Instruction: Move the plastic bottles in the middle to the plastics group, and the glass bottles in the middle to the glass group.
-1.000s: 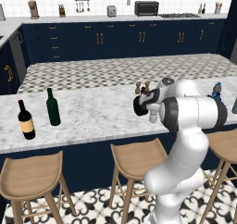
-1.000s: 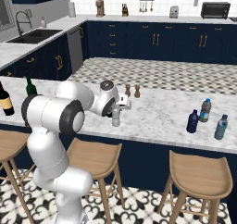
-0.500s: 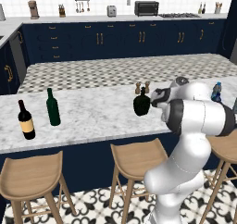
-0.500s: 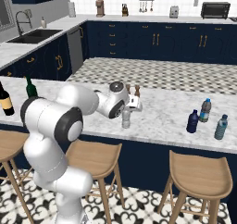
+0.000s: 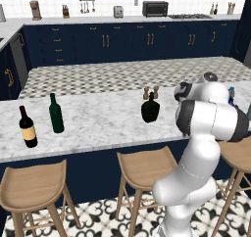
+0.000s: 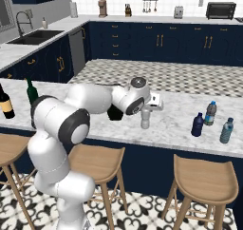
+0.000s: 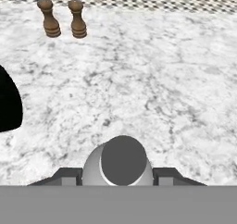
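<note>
The jaws grip the clear grey bottle (image 6: 145, 119), held upright above the table (image 6: 175, 124) near its front edge. The squat dark bottle (image 5: 150, 109) stands mid-table, just in front of two wooden shakers (image 7: 62, 18). The navy bottle (image 6: 197, 125) stands toward the right end, beside the plastics group (image 6: 218, 121).

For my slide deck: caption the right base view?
Hand holds grey bottle above the marble counter, short of the plastics group.

clear grey bottle (image 6: 144, 119) upright between the jaws, cap (image 7: 123, 160) toward hand camera | squat dark bottle (image 5: 150, 109) upright mid-desk | navy bottle (image 6: 197, 125) by blue-capped (image 6: 210, 113) and teal bottle (image 6: 227, 130) | green (image 5: 56, 114) and tan-labelled wine bottle (image 5: 28, 128) upright together
</note>
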Tool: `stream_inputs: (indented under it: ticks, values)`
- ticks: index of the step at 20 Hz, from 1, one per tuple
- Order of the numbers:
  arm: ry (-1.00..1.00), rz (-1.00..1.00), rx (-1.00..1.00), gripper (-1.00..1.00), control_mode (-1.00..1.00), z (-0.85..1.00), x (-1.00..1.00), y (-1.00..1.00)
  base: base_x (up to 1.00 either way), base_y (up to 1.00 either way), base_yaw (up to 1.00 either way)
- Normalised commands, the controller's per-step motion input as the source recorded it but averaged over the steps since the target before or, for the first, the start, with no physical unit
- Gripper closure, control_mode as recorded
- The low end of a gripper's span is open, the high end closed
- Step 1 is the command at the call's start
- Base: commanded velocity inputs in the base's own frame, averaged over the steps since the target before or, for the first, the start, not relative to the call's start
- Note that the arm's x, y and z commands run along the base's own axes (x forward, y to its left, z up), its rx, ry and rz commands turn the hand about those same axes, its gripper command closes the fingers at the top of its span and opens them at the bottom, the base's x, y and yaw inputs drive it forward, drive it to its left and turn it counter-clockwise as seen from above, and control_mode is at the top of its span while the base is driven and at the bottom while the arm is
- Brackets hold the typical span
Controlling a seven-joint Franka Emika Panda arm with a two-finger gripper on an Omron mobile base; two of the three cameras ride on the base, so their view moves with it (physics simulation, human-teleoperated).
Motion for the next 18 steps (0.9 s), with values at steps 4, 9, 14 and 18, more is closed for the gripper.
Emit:
stream_inputs:
  ticks: [4, 9, 14, 18]
  values:
    - [0.05, -0.01, -0.08, 1.00, -1.00, -0.20, 0.00, -0.50, 0.00, 0.00, 0.00]
    - [0.04, 0.00, -0.13, 1.00, -1.00, -0.02, 0.00, -0.33, 0.00, 0.00, 0.00]
    - [0.01, -0.05, -0.03, 1.00, -1.00, 0.00, 0.08, -0.31, 0.00, 0.00, 0.00]
    - [-0.04, -0.08, 0.12, 1.00, -1.00, 0.00, 0.00, -0.52, 0.00, 0.00, 0.00]
